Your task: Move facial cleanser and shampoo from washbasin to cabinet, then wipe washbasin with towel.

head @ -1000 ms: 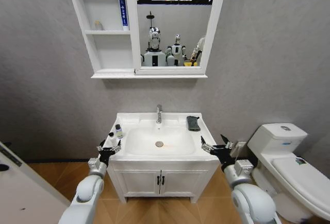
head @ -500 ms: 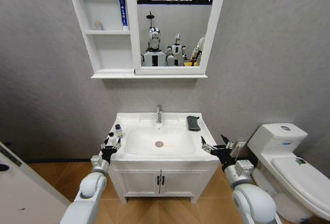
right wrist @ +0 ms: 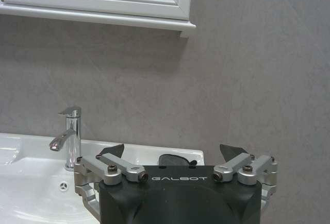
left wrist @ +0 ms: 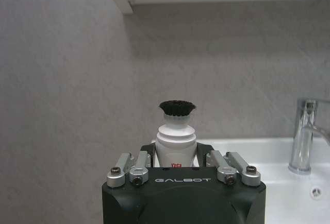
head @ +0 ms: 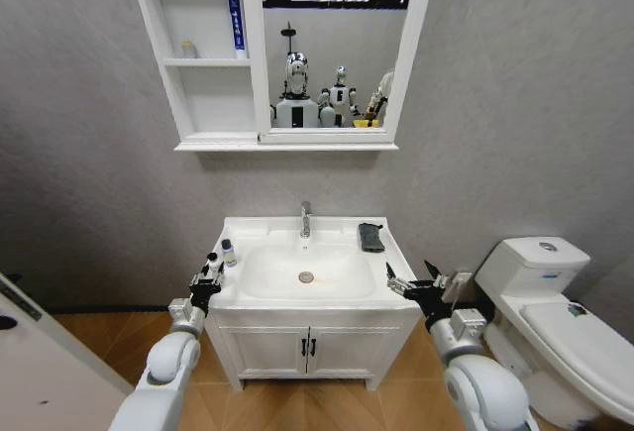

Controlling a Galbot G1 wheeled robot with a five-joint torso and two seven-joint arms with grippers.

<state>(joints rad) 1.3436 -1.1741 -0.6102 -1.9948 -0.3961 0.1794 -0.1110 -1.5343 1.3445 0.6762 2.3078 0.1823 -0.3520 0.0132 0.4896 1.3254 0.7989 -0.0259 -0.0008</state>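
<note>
2 bottles [head: 220,257] beside faucet [head: 305,219].

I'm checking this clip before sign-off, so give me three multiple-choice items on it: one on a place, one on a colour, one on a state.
1. Where does the towel lie?
A. On the washbasin rim, right of the faucet
B. In the cabinet
C. On the toilet

2. What colour is the cap of the bottle in front of the left tool?
A. White
B. Black
C. Blue

3. How is the right tool?
A. Shut on the towel
B. Open, holding nothing
C. Shut on the faucet

Answers:
1 A, the dark cloth sits on the rim beside the faucet.
2 B, the left wrist view shows a black cap on a white bottle.
3 B, its fingers are spread apart, clear of the basin.
</note>
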